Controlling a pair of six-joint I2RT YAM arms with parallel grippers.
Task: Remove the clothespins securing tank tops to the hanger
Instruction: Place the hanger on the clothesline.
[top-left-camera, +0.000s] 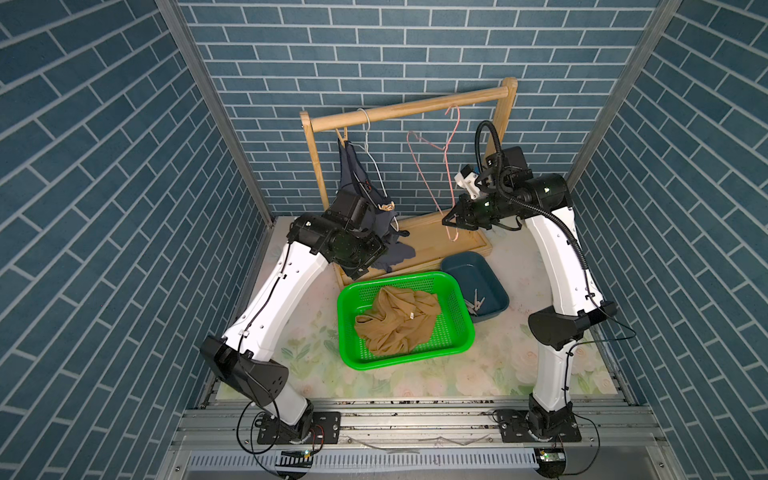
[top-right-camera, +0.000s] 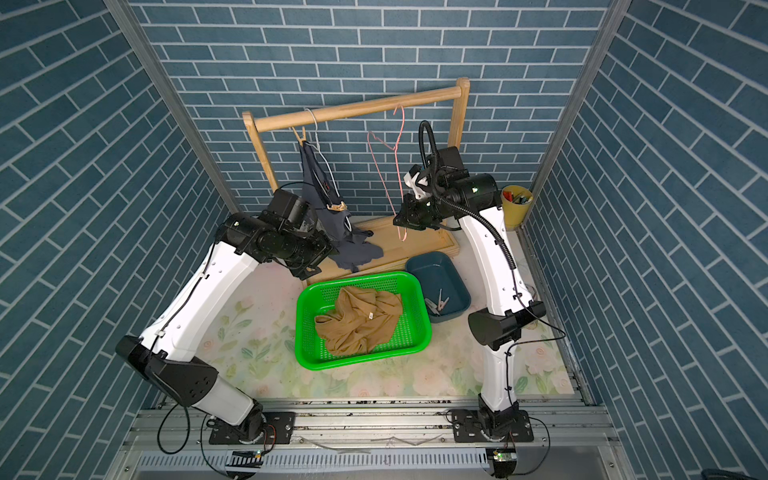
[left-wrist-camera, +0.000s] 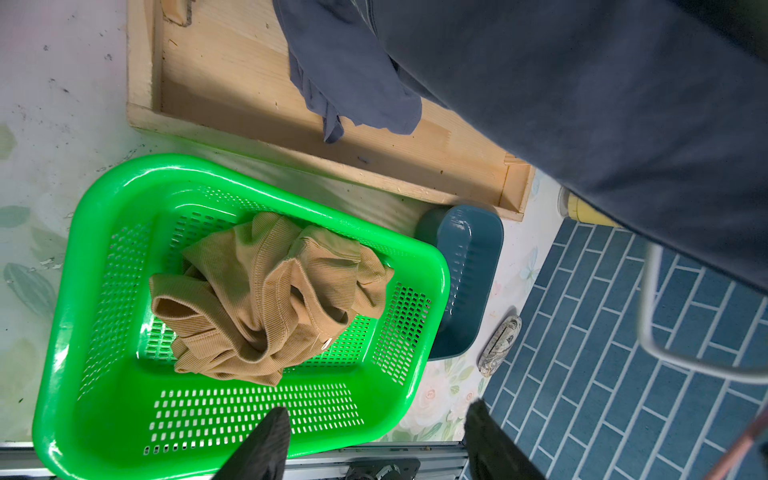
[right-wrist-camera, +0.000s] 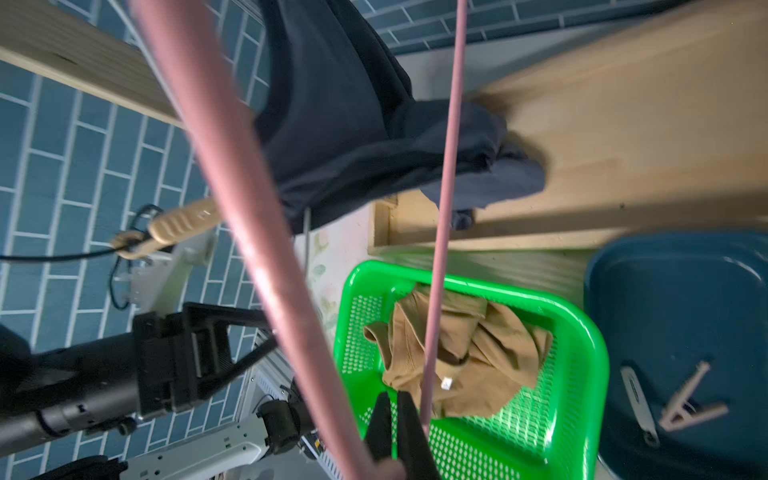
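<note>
Although the tan tank top (top-left-camera: 399, 322) is already heaped in the green basket (top-left-camera: 345, 332) and loose clothespins (top-left-camera: 476, 303) are seen in the blue tub (top-left-camera: 473, 272), the dark tank top (left-wrist-camera: 582, 104) is held on the white hanger (left-wrist-camera: 647, 299) by two more. The lower clothespin (right-wrist-camera: 178, 224) is clipped at the cloth's edge, long axis jutting outward, just beside the left gripper (left-wrist-camera: 380, 409) and well apart from the right gripper (right-wrist-camera: 395, 395). It is judged to lie above and behind the left fingers, which are spread with nothing between them. The upper clothespin (top-left-camera: 343, 135) is clipped near the rail (top-left-camera: 415, 105), well above both. The right fingers are pressed together beside the pink hanger (right-wrist-camera: 220, 137); whether its wire is pinched cannot be told.
</note>
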